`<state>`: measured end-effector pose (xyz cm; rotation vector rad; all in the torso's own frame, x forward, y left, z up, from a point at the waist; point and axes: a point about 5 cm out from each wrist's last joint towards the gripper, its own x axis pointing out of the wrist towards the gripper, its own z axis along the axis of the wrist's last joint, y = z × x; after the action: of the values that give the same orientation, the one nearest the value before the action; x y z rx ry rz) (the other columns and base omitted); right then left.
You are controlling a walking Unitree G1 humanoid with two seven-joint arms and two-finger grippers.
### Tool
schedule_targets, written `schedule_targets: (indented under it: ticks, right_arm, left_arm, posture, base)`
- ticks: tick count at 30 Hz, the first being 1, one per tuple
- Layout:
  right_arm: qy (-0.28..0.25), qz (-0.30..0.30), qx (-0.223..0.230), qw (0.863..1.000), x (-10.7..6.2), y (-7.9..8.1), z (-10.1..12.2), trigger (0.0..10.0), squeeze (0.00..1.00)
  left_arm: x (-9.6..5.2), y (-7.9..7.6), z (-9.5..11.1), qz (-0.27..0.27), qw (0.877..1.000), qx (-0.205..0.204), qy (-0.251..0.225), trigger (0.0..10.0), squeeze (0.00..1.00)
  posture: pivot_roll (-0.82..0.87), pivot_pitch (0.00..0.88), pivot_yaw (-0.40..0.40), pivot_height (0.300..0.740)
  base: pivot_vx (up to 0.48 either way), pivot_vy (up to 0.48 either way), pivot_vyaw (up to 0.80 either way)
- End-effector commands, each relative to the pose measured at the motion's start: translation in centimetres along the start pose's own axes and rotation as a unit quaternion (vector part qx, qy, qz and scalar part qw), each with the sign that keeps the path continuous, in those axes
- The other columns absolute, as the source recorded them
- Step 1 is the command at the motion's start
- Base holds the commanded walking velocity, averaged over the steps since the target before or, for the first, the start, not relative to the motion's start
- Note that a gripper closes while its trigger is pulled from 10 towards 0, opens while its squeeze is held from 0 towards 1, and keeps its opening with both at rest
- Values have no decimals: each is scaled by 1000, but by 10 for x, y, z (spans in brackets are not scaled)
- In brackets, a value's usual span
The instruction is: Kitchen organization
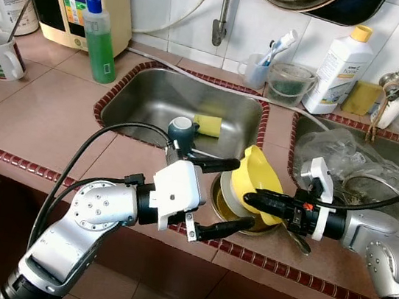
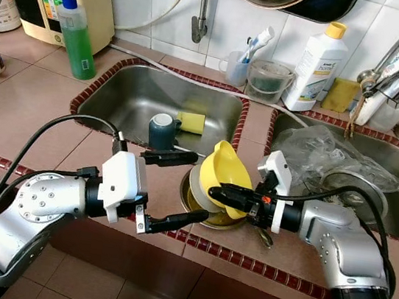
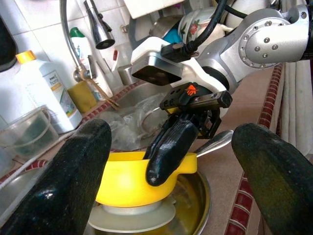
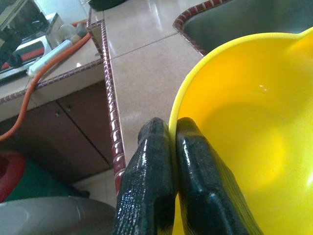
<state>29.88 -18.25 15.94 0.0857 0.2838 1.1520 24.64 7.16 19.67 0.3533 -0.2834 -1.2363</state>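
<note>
Yellow plastic bowl [image 1: 253, 179] pinched at its rim by the right end effector [image 1: 252, 199], one black finger inside the wall and one outside, pressed tight on the thin edge as seen in the right wrist view [image 4: 172, 128]. Held tilted over a round steel basin [image 3: 195, 196] on the desk [image 1: 48, 117], between the two sinks. Just beside the bowl on the robot's left, the left end effector [image 1: 228, 197], fingers [image 3: 73, 171] spread wide and empty, one on the far side and one on the near side, touching nothing. Beyond the left end effector, in the left sink [image 1: 156, 88], a dark teal mug [image 2: 161, 129] upside down with a yellow sponge [image 1: 208, 125] just beside it. Behind the right end effector, in the right sink [image 2: 398, 215], crumpled clear plastic [image 2: 325, 156] over steel dishes. Far beyond both, against the tiled wall: a green soap bottle [image 1: 100, 40], a white bottle with a yellow cap [image 1: 339, 69], a clear tub [image 1: 290, 83] and a cup holding a toothbrush [image 1: 259, 67].
</note>
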Motion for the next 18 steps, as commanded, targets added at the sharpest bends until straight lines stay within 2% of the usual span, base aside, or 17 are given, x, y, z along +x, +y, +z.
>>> schedule_targets:
  ticks: [1,6,7,8,9,15,18]
  right_arm:
    - [-18,-9,-2,1000,-2,-2,6,0,0]
    - [-23,-15,-7,1000,-6,-2,9,0,0]
    - [-26,-18,-8,999,-7,-2,11,5216,0]
    - [-28,-20,-8,999,-8,-2,12,5216,0]
    - [-29,-22,-9,999,-9,-2,14,10000,0]
    - [-54,-25,1,998,-15,-4,25,10000,0]
    - [-64,-29,-9,998,-17,-4,33,10000,0]
  left_arm:
    - [0,-1,5,-2,1000,5,-7,10000,0]
    - [-1,0,5,0,1000,4,-6,10000,0]
    - [-1,0,5,0,1000,4,-6,10000,0]
    - [-1,0,5,-1,1000,4,-6,10000,0]
    - [-1,0,5,-1,1000,4,-6,10000,0]
    - [1,0,5,-2,1000,3,-8,10000,0]
    - [1,1,4,-3,1000,4,-9,10000,0]
  posture:
    - [-15,71,-23,740]
    - [-16,70,-23,740]
    - [-18,69,-22,740]
    - [-18,69,-22,740]
    - [-20,67,-22,740]
    - [-27,66,-20,740]
    - [-32,64,-18,740]
  base:
    - [0,0,0]
    - [0,0,0]
    - [0,0,0]
    - [0,0,0]
    - [0,0,0]
    - [0,0,0]
    - [0,0,0]
